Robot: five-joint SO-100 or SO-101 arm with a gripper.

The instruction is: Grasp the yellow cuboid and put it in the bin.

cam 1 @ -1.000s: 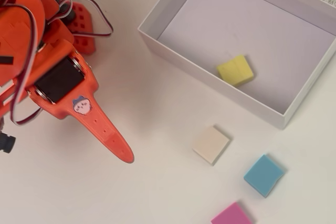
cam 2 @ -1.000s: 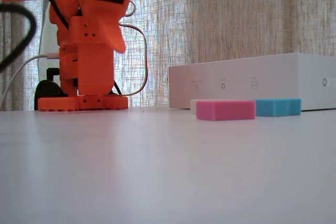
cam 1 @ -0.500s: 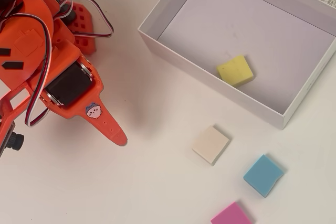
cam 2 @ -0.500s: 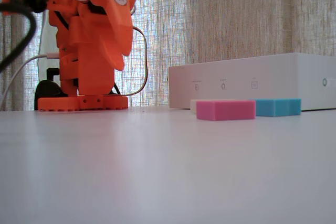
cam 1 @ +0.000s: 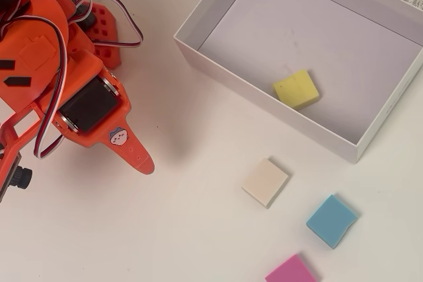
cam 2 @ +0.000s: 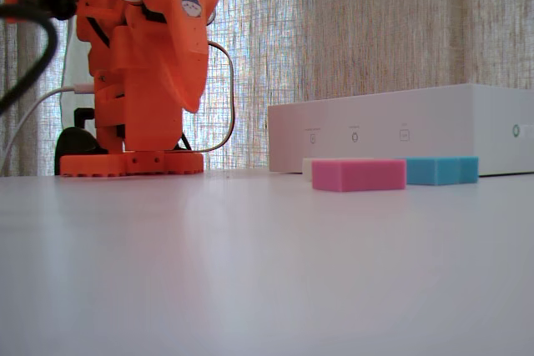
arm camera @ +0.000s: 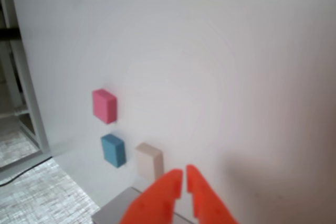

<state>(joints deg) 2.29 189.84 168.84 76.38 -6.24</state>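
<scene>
The yellow cuboid (cam 1: 296,88) lies tilted on the floor of the bin (cam 1: 218,65), close to its near wall in the overhead view. The bin's white side wall shows in the fixed view (cam 2: 400,135), and one corner shows in the wrist view (arm camera: 113,211). The cuboid is hidden in those two views. My orange gripper (cam 1: 144,163) is shut and empty, well to the left of the bin over bare table. In the wrist view (arm camera: 184,174) its fingers are almost touching, with nothing between them.
A cream-white block (cam 1: 265,181), a blue block (cam 1: 331,220) and a pink block (cam 1: 291,272) lie on the table outside the bin's near wall. The arm's base (cam 2: 131,162) stands at the left. A curtain hangs behind the table.
</scene>
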